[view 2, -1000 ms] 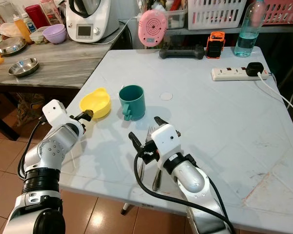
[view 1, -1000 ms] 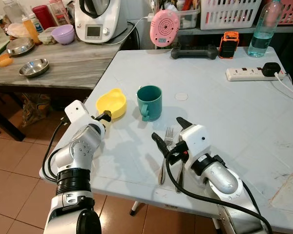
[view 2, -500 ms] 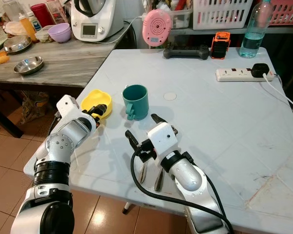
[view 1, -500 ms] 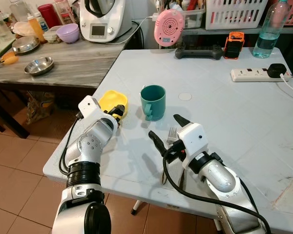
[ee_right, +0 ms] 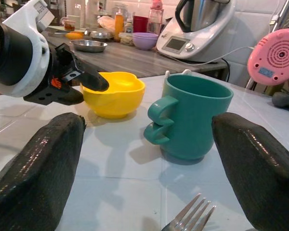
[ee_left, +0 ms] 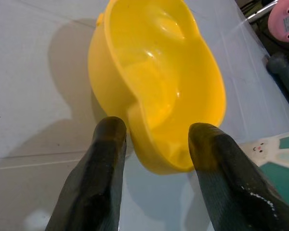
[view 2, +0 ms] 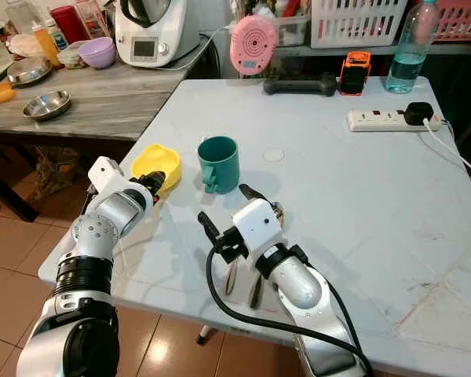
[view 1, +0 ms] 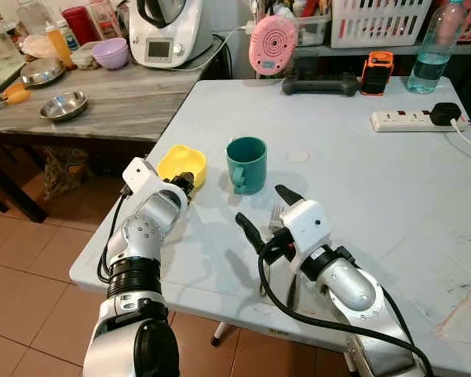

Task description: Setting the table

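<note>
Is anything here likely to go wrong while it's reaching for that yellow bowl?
Possibly. The yellow bowl sits close to the table edge, and the left gripper, open, straddles only its rim, so a nudge might tip or push it off. The right gripper, also open, hovers over the fork near the teal mug; a careless sweep could knock either.

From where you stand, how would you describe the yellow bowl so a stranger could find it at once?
Look at the pale blue table, then its edge on the robot's left. The yellow bowl sits there beside the teal mug. The open left gripper straddles its rim; it is the table's one yellow dish.
</note>
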### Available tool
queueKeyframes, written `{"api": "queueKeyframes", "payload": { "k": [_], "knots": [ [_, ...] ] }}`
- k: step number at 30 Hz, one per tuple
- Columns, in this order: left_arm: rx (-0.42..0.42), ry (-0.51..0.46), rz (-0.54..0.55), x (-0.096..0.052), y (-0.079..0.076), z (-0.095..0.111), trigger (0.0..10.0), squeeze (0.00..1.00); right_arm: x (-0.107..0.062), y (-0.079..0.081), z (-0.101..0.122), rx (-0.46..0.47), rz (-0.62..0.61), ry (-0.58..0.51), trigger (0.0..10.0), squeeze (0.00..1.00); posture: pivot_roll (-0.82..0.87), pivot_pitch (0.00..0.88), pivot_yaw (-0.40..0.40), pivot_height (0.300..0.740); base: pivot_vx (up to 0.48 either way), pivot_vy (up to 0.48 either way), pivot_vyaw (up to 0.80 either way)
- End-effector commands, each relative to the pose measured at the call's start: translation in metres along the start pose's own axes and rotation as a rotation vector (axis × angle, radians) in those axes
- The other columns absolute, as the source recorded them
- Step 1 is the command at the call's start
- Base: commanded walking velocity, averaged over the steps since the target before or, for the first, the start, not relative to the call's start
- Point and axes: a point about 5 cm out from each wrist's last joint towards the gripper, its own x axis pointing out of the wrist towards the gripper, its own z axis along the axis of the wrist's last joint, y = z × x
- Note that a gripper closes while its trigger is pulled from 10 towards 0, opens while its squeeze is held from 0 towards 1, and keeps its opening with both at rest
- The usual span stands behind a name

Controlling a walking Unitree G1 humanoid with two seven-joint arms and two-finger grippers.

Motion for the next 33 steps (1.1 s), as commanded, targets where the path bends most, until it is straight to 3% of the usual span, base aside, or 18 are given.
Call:
{"api": "queueKeyframes", "payload": {
  "k": [1, 13, 23, 30, 33],
  "knots": [
    [0.009, -0.013, 0.024, 0.001, 0.005, 0.004, 0.0, 0.00, 0.003, 0.004, 0.001, 0.004, 0.027, -0.007, 10.0, 0.00, -0.25, 0.055, 0.154, 0.740, 0.000, 0.000, 0.00],
    [0.018, 0.000, 0.043, 0.003, 0.010, 0.001, 0.0, 0.00, 0.002, 0.004, -0.001, 0.000, 0.024, -0.001, 10.0, 0.00, -0.25, 0.053, 0.157, 0.740, 0.000, 0.000, 0.00],
    [0.101, -0.018, 0.060, 0.001, 0.021, 0.009, 0.0, 0.00, 0.003, 0.004, -0.002, -0.003, 0.022, -0.001, 10.0, 0.00, -0.24, 0.046, 0.156, 0.740, 0.000, 0.000, 0.00],
    [0.207, -0.038, 0.053, -0.002, 0.033, 0.015, 0.0, 0.00, 0.005, 0.004, -0.003, -0.004, 0.027, -0.003, 10.0, 0.00, -0.24, 0.038, 0.149, 0.740, 0.000, 0.000, 0.00],
    [0.344, -0.066, 0.033, -0.006, 0.040, 0.021, 0.0, 0.00, 0.006, 0.004, -0.004, -0.006, 0.031, -0.004, 10.0, 0.00, -0.23, 0.035, 0.142, 0.740, 0.000, 0.000, 0.00]
  ]
}}
